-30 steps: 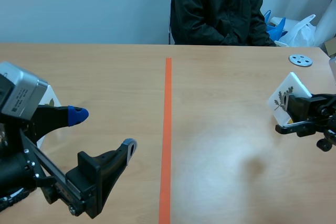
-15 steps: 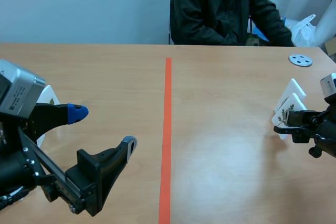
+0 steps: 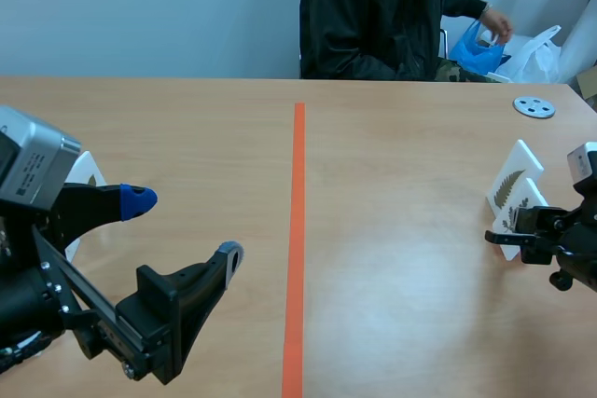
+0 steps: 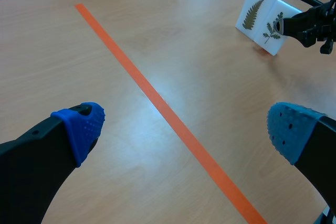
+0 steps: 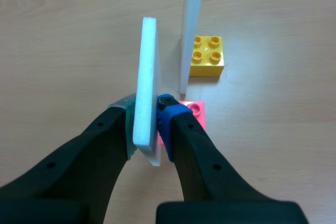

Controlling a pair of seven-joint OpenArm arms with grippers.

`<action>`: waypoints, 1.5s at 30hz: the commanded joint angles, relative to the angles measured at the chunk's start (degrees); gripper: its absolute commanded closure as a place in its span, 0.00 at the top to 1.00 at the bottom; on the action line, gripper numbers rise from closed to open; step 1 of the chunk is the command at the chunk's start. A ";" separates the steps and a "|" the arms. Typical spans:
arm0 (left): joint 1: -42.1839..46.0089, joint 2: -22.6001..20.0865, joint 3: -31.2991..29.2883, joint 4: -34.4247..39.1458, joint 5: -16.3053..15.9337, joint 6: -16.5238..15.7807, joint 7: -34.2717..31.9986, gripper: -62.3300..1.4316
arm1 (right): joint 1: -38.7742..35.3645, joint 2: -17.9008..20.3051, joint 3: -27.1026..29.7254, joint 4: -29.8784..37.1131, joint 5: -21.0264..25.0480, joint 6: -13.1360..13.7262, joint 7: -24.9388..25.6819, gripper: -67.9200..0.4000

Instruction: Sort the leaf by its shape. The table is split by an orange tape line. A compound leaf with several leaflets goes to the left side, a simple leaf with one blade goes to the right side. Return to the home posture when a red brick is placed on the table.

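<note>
My right gripper (image 3: 508, 236) is shut on a white card (image 3: 525, 204) bearing a small compound leaf, at the right side of the table. In the right wrist view the card (image 5: 146, 82) stands edge-on between the pads of my right gripper (image 5: 147, 117), with a pink brick (image 5: 193, 109) at its foot. Just behind it stands a second card with a fern-like leaf (image 3: 511, 181), propped by a yellow brick (image 5: 207, 56). My left gripper (image 3: 184, 228) hangs open at the near left, holding nothing. From the left wrist view both cards, the fern card (image 4: 256, 10) and the held card (image 4: 273, 29), lie far ahead of my left gripper (image 4: 186, 127).
The orange tape line (image 3: 297, 230) splits the table down the middle. Another white card (image 3: 89, 171) stands partly hidden behind my left arm. A grey disc (image 3: 534, 106) lies at the far right. A person (image 3: 373, 16) sits across, one hand (image 3: 492, 23) at a blue bag.
My right gripper has lowered the compound-leaf card and drawn it nearer, uncovering the fern card behind it. The person's hand reached out to the blue bag. My left arm kept still.
</note>
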 commanded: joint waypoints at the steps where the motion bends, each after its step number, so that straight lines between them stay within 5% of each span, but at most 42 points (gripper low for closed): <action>1: -0.02 0.26 0.04 1.38 -0.33 -0.02 -0.76 1.00 | 0.35 0.70 -0.15 0.72 0.37 -0.22 1.01 0.03; 21: -0.02 0.26 0.04 1.38 -0.13 -0.02 -0.76 1.00 | 0.22 0.61 -0.15 -0.85 -1.36 -1.51 1.66 0.06; 25: -0.02 0.26 0.04 1.38 -0.13 -0.02 -0.76 1.00 | 0.07 0.61 -0.15 -0.85 -1.36 -1.51 1.66 0.15; 43: -0.31 0.26 0.04 1.38 -0.13 -0.02 -0.74 1.00 | -0.09 2.36 -0.13 4.61 -1.31 -0.63 -1.64 0.24; 45: -0.31 0.26 0.04 1.38 -0.11 -0.02 -0.74 1.00 | -0.33 2.36 -0.13 6.43 -1.29 0.72 -2.36 0.32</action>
